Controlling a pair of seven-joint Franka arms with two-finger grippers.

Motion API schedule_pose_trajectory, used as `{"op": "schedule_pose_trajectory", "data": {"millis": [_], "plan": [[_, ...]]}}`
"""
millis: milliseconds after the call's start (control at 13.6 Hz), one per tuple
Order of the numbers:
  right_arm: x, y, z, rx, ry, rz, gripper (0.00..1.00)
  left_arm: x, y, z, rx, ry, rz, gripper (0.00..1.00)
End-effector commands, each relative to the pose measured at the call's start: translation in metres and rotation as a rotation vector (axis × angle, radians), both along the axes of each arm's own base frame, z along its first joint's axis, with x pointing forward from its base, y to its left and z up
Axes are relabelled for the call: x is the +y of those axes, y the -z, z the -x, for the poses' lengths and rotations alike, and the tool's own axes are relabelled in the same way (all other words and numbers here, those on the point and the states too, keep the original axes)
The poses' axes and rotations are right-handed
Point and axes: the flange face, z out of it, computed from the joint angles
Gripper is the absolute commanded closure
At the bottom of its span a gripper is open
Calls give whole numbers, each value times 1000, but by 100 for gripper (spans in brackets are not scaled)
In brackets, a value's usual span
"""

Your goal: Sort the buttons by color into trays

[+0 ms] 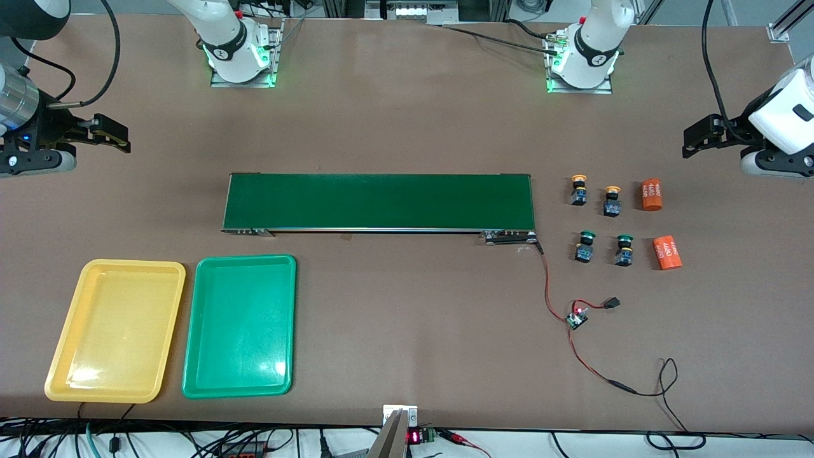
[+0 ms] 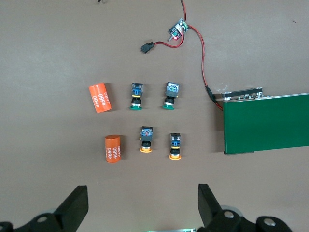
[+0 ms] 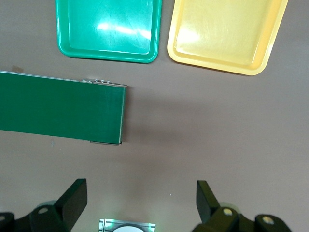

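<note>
Nearest on the brown worktop [image 1: 407, 343] lie the empty yellow tray [image 1: 67, 375] and green tray [image 1: 191, 381]. Farther off, past the conveyor belt [image 1: 379, 201], two green buttons [image 1: 585, 246] and two yellow-orange buttons [image 1: 579, 189] stand beside orange cylinders [image 1: 651, 194], an easy mix-up. The left end effector [image 1: 692, 141] and right end effector [image 1: 114, 137] hover at the worktop's ends, fingers apart, empty.

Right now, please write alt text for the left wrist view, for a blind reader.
The open left gripper hangs over bare table beside four buttons: two green buttons and two yellow-orange buttons. Two orange cylinders lie beside them, and one end of the green conveyor belt shows.
</note>
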Motion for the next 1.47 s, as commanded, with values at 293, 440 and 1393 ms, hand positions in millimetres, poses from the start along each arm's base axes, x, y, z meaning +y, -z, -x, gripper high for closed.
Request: {"op": "schedule_pose_trajectory", "data": {"millis": [293, 440, 1393], "plan": [[1, -3, -1, -9, 4, 12, 0, 1, -7, -1, -10, -11, 8, 0], [1, -3, -1, -9, 4, 11, 0, 3, -2, -1, 2, -14, 4, 0], [2, 1, -4, -8, 4, 4, 0, 68, 192, -26, 71, -101, -2, 0]]}}
